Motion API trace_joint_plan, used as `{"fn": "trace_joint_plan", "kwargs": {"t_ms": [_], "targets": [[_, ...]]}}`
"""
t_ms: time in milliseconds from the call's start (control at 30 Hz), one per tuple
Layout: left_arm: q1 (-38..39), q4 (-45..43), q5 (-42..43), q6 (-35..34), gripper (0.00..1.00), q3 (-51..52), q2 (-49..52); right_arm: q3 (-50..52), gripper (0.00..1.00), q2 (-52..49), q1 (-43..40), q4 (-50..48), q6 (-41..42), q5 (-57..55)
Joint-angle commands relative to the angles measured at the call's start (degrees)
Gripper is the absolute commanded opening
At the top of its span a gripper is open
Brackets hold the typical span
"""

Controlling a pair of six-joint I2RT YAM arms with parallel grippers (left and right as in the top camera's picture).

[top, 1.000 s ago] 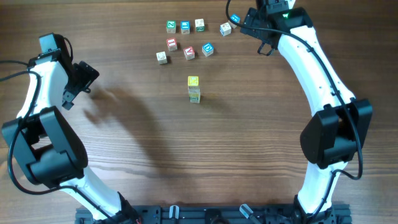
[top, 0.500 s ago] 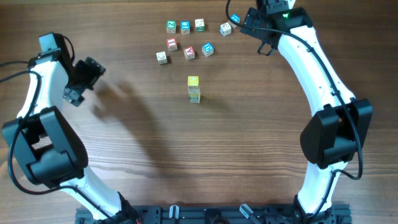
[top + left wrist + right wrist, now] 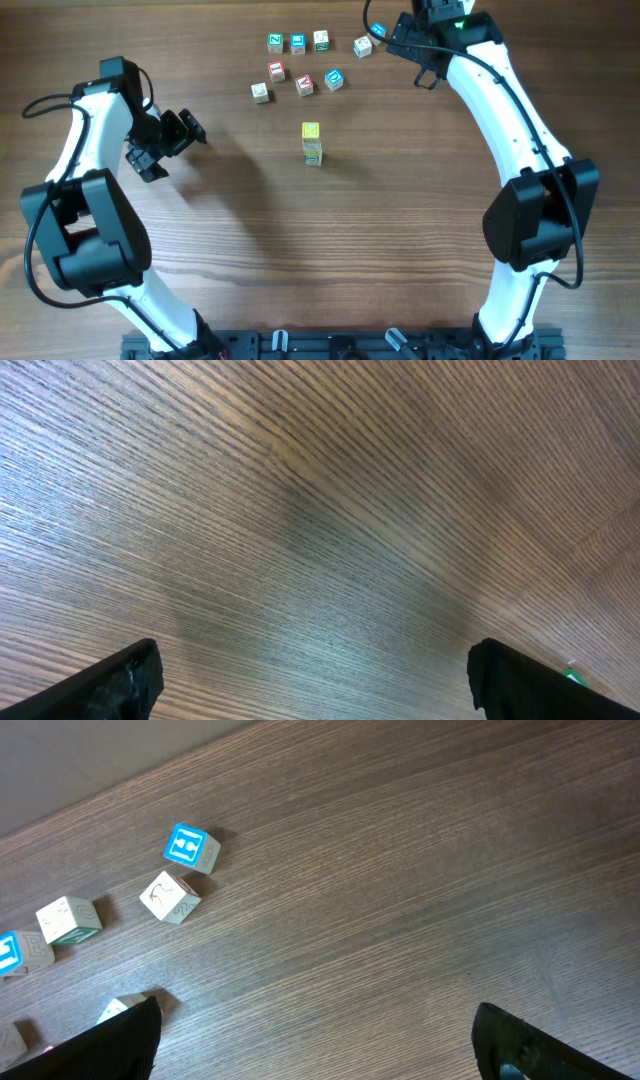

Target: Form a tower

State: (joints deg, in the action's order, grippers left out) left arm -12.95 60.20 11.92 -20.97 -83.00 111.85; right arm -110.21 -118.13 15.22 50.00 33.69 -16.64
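Note:
The tower (image 3: 312, 143) stands near the middle of the table, a yellow cube (image 3: 311, 131) on top of a white cube with green markings (image 3: 313, 154). My left gripper (image 3: 174, 148) hovers open well to its left, with nothing between the fingers. The left wrist view shows only bare wood between the open left gripper (image 3: 320, 690) fingertips. Far at the back right, my right gripper (image 3: 415, 62) is open and empty beside the loose cubes. In the right wrist view, the right gripper (image 3: 315, 1040) frames bare wood.
Several loose letter cubes (image 3: 300, 62) lie in a cluster behind the tower. One blue cube (image 3: 191, 847) and a white cube (image 3: 170, 896) show in the right wrist view, others (image 3: 68, 918) further left.
My left arm has swung to the right, bringing its open gripper closer to the tower. The right arm and the cubes have not moved.

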Motion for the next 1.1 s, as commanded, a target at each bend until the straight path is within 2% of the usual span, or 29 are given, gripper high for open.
{"fn": "trace_joint_plan", "kwargs": {"t_ms": [0,233,367,500,633,833,967,1067], "targets": [[-0.02,-0.15,0.68,1.25,1.0,-0.48,-1.05,0.11,1.0,-0.72,0.17,-0.26,-0.66,-1.2],[-0.04,-0.35,0.68,1.25,1.0,-0.48,-0.96,0.11,1.0,-0.72,0.28,-0.26,-0.66,-1.2],[-0.07,-0.59,0.68,1.25,1.0,-0.48,-6.03,0.09,1.0,-0.72,0.28,-0.26,-0.66,-1.18],[-0.07,-0.59,0.68,1.25,1.0,-0.48,-21.14,0.11,1.0,-0.72,0.28,-0.26,-0.66,-1.18],[-0.07,-0.57,0.68,1.25,1.0,-0.48,-41.0,0.09,1.0,-0.72,0.28,-0.26,-0.68,-1.18],[-0.07,-0.55,0.68,1.25,1.0,-0.46,-63.49,0.11,1.0,-0.72,0.28,-0.26,-0.68,-1.18],[-0.07,4.44,0.68,1.25,1.0,-0.28,-66.64,0.11,1.0,-0.72,0.28,-0.26,-0.66,-1.18],[-0.07,11.56,0.68,1.25,1.0,-0.28,-66.86,0.09,1.0,-0.72,0.28,-0.26,-0.66,-1.18]]}}
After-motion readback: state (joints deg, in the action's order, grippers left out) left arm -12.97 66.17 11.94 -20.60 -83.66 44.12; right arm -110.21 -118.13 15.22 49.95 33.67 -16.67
